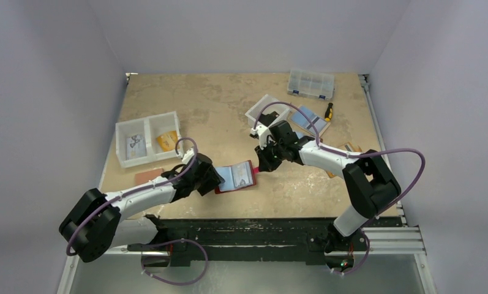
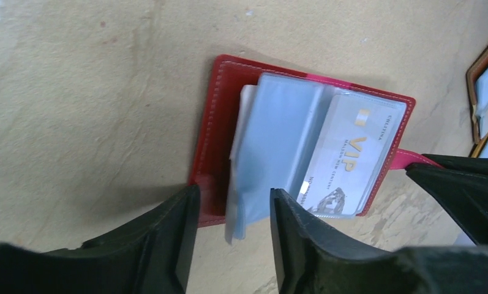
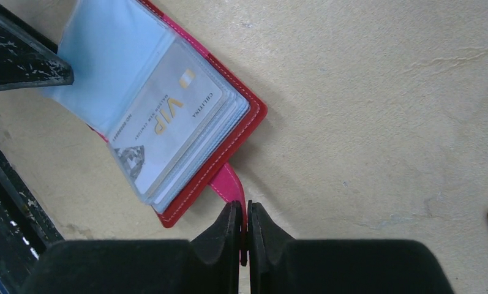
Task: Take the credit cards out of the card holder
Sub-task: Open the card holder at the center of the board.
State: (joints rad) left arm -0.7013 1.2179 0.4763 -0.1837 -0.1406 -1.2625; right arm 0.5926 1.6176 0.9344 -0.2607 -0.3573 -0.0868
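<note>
Card holder lies open on counter, right tool clamped on its strap tab, left tool apart astride a clear sleeve — VIP card likely stiff, light, slick; pinch its edge.

Top camera is looking down from high behind the near edge, far off, taking in the whole table. Left wrist camera is looking down past the left fingers, very close on the open card holder. Right wrist camera is looking past the right fingers at the same card holder from its strap side, equally close. All three views are sharing that card holder.
</note>
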